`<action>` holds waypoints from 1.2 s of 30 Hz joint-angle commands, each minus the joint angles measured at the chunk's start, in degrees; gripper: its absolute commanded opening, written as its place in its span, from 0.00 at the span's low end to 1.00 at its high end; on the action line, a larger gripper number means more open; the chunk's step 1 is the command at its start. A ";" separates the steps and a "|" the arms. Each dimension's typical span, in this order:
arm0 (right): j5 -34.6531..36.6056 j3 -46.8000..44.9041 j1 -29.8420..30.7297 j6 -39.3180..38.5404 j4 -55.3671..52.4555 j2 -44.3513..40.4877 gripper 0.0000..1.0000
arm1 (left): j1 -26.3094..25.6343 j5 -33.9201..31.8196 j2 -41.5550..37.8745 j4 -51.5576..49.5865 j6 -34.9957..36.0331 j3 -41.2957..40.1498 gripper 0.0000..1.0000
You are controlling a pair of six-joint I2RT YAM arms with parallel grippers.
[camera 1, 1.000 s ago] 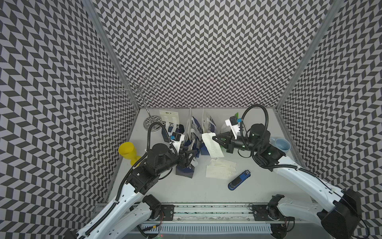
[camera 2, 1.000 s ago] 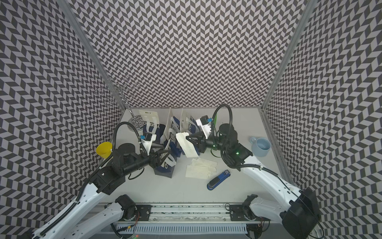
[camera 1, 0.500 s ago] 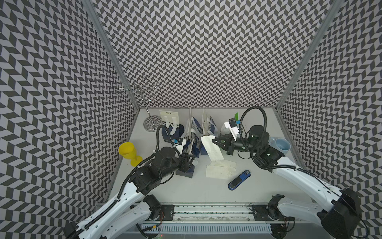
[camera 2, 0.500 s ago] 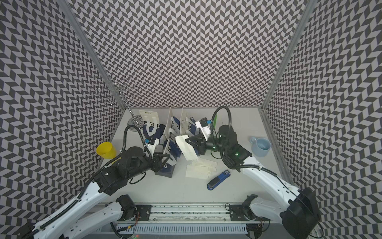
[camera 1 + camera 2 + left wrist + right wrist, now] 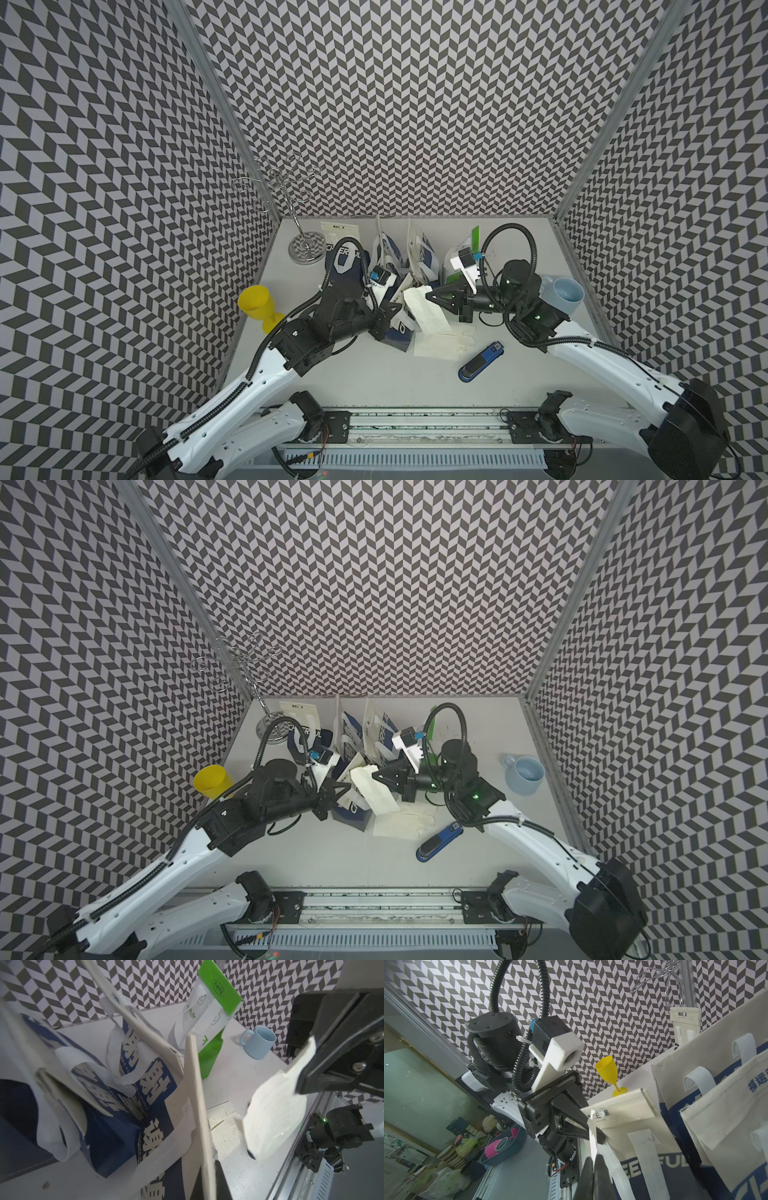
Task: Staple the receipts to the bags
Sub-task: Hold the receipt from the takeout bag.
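Pinching top edge of one blue bag (image 5: 400, 332): left hand (image 5: 395, 311), closed. Right hand (image 5: 428, 296) closed on one receipt (image 5: 428, 316), held alongside.

both arms are stretching forward and bending inward, wrists roughly level. the left end effector (image 5: 390, 312) and the right end effector (image 5: 429, 296) are pointing at each other, tips close, jaws on both clamping shut.

5 bags (image 5: 345, 266); 1 ea. stapler (image 5: 481, 362), mug (image 5: 563, 293), goblet (image 5: 255, 301), wire rack (image 5: 306, 248).
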 commanded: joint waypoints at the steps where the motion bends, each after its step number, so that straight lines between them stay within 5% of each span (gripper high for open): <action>1: -1.15 -0.39 0.80 0.15 5.33 0.73 0.00 | 0.33 1.85 5.08 -1.97 8.66 1.81 0.00; 8: 9.18 -0.82 1.99 -2.04 4.75 3.10 0.00 | 1.08 -0.53 6.62 -2.68 11.21 2.35 0.02; 13: 15.65 -1.03 1.91 -2.70 5.18 5.16 0.00 | 5.71 3.66 4.48 -2.60 10.76 2.61 0.28; 17: 15.76 -1.18 1.91 -2.42 7.91 7.88 0.00 | 6.95 4.86 4.61 -2.73 9.39 2.53 0.43; 26: 13.87 -1.87 2.22 -1.97 11.55 9.05 0.00 | 6.95 6.00 4.72 -2.98 8.80 2.78 0.57; 36: 12.97 -2.58 3.81 -4.58 14.06 9.09 0.00 | 7.03 5.15 4.56 -4.80 8.14 3.49 0.63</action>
